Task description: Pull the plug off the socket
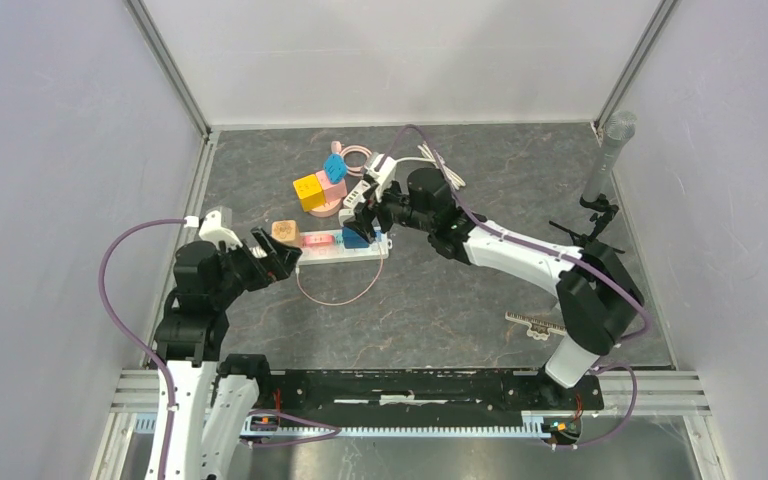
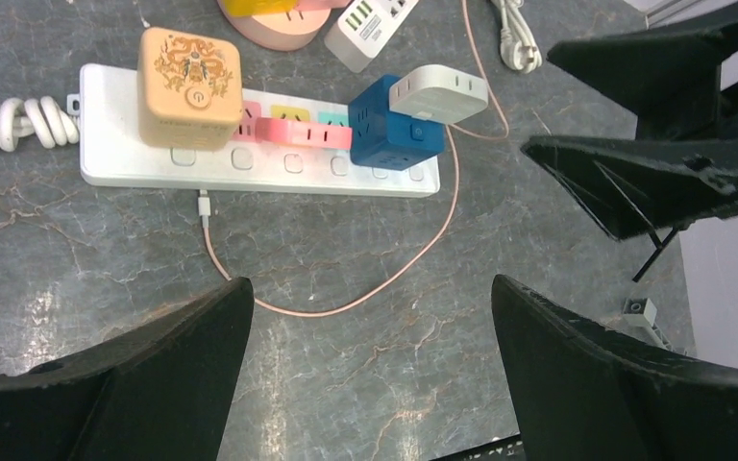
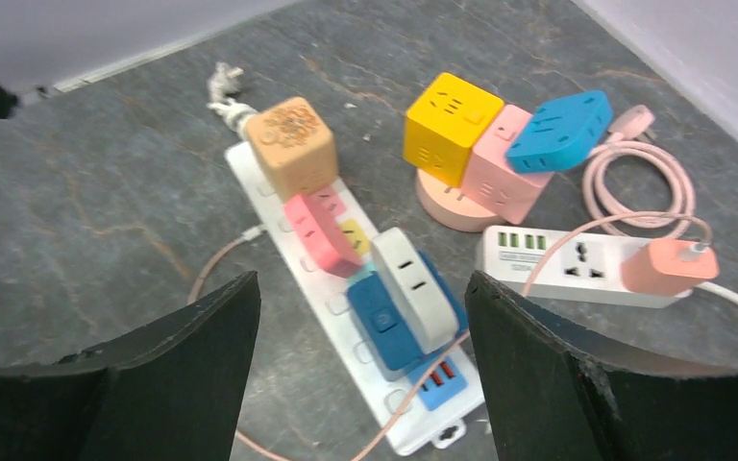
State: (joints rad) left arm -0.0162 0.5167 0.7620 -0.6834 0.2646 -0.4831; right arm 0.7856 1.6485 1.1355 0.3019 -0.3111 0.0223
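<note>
A white power strip (image 1: 372,252) lies mid-table. It carries a tan cube plug (image 1: 285,231), a pink plug (image 1: 315,240) and a blue cube adapter (image 1: 356,237) with a white adapter (image 2: 439,93) on top. My right gripper (image 1: 365,215) is open and hovers just behind the blue cube, apart from it. The cube (image 3: 384,322) shows ahead between its fingers. My left gripper (image 1: 280,258) is open and empty near the strip's left end. It looks at the strip (image 2: 110,144), and the right fingers (image 2: 653,182) show to the right of the blue cube (image 2: 394,130).
A stack of yellow (image 3: 452,125), pink (image 3: 509,158) and blue (image 3: 559,130) cube sockets stands behind the strip. Beside it lies a second white strip (image 3: 577,264) with a salmon charger (image 3: 668,269). A thin pink cable (image 1: 345,290) loops in front. A microphone (image 1: 610,150) stands far right.
</note>
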